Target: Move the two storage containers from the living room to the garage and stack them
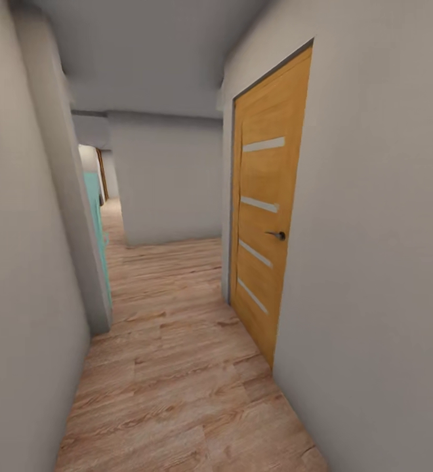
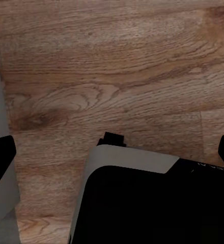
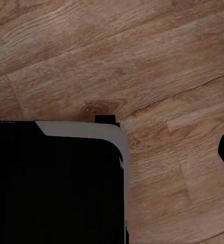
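A narrow hallway with wood plank floor (image 1: pixel 177 367) runs past an orange door (image 1: pixel 266 210), closed, its handle (image 1: pixel 279 235) on the near edge. Beyond the door a grey wall (image 1: pixel 167 177) blocks the way, with an opening to its left by a teal panel (image 1: pixel 97 216). Both wrist cameras look down on planks and the robot's dark base (image 2: pixel 152 203). No container is in sight, and neither gripper's opening can be told. Judged a transit leg; next, drive on past the door and steer left
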Available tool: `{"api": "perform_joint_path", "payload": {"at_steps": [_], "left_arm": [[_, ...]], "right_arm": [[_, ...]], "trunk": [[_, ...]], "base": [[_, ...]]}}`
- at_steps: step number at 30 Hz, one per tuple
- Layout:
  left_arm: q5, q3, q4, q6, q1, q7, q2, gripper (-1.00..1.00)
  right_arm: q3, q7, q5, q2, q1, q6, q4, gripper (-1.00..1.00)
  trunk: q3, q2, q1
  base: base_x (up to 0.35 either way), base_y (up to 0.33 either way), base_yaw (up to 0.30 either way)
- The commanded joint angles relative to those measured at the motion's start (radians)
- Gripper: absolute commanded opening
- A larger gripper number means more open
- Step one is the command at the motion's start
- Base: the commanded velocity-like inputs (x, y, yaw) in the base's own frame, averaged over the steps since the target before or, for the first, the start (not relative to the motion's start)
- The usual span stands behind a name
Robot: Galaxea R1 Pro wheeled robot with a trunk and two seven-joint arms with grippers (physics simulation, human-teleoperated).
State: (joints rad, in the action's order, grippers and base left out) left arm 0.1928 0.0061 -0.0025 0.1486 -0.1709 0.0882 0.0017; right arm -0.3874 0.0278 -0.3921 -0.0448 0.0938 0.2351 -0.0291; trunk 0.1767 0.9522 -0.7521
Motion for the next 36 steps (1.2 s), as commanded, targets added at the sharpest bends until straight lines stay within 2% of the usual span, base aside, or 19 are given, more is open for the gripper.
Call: {"api": "perform_joint_path", "payload": {"at_steps": [1, 24, 31, 36], "left_arm": [[0.005, 0.000, 0.001, 0.003, -0.001, 0.001, 0.000, 1.00], [0.005, 0.000, 0.001, 0.003, -0.001, 0.001, 0.000, 1.00], [0.005, 0.000, 0.001, 0.003, -0.001, 0.001, 0.000, 1.00], [0.005, 0.000, 0.001, 0.002, -0.001, 0.001, 0.001, 1.00]], "right_arm": [[-0.008, 0.003, -0.010, 0.000, 0.001, 0.006, -0.003, 1.00], [-0.008, 0.003, -0.011, 0.001, 0.001, 0.006, -0.003, 1.00], [-0.008, 0.003, -0.011, 0.000, 0.001, 0.006, -0.003, 1.00], [-0.008, 0.003, -0.010, 0.000, 0.001, 0.006, -0.003, 1.00]], "trunk": [[0.001, 0.001, -0.001], [0.001, 0.001, -0.001], [0.001, 0.001, -0.001], [0.001, 0.001, -0.001]], "base": [[0.321, 0.000, 0.277], [0.318, -0.002, 0.277], [0.292, -0.129, 0.271], [0.283, -0.161, 0.087]]}}
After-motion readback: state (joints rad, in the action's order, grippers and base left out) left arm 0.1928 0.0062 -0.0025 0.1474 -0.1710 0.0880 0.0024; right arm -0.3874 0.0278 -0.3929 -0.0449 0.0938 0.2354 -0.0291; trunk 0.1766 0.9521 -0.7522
